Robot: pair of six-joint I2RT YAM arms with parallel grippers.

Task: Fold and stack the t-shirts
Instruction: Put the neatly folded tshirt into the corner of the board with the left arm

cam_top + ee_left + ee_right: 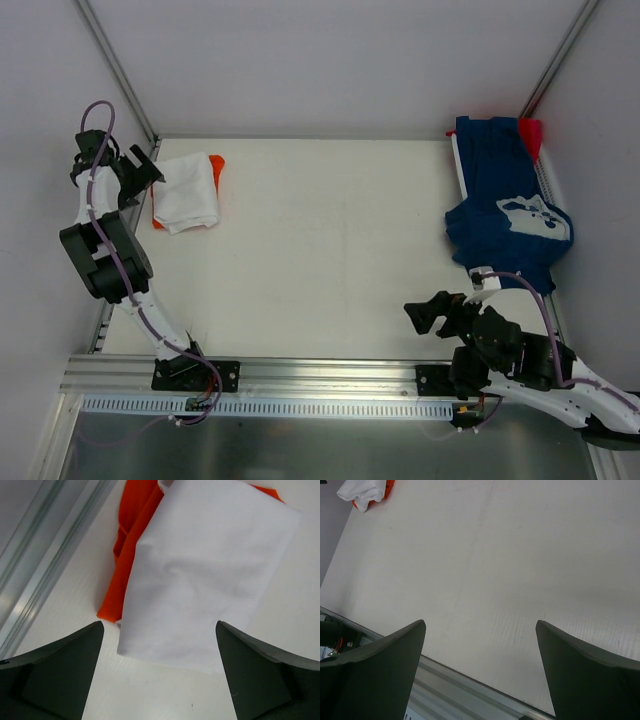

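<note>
the white t-shirt (187, 192) lies folded on the orange t-shirt (217, 165) at the far left of the table (330, 230). the left gripper (159, 625) hangs over it, jaws wide, holding nothing. the navy t-shirt (505, 200) lies crumpled at the far right, with the red t-shirt (531, 131) beside it. the right gripper (480, 624) is also wide and empty.

The top camera looks down from high behind the near edge over the whole white worktop (330, 230). The left wrist camera sits close above a folded white cloth shirt (210, 575) lying on a bright orange cloth shirt (132, 530). The right wrist camera looks low across the worktop, sharing that stack far off.
</note>
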